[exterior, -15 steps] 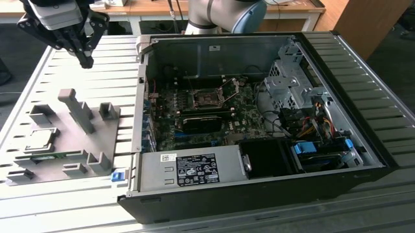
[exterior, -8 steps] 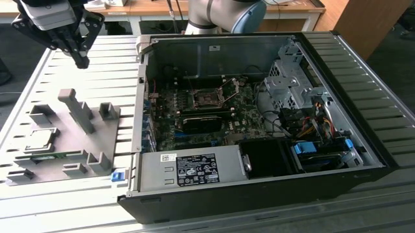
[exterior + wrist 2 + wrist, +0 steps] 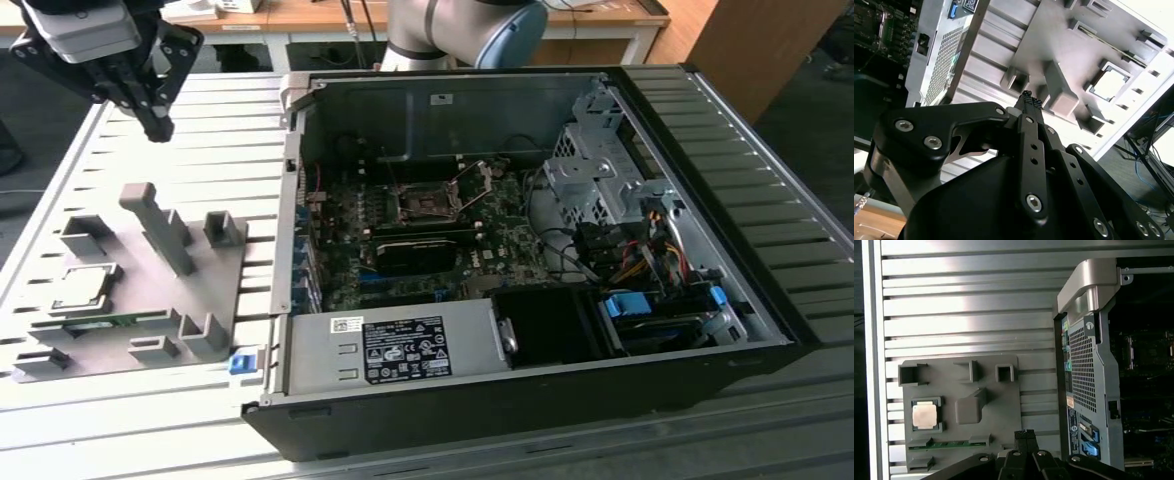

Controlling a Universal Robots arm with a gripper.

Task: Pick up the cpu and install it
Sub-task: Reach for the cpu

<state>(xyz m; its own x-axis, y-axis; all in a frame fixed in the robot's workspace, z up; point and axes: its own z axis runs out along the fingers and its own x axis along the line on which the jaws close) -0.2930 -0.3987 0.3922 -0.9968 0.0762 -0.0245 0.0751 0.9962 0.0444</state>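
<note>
Upper left of the exterior view: gripper hangs high, fingers pinched together, holding nothing. Lower left, the cpu lies nested in the grey fixture, its pocket likely keeping it square for pickup.

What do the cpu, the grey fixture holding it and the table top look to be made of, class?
By looks, the cpu has a pale reflective top, seemingly metal; the grey fixture is matt and even, probably moulded or printed plastic; the table top shows ribbed slats with brushed sheen, likely aluminium.
</note>
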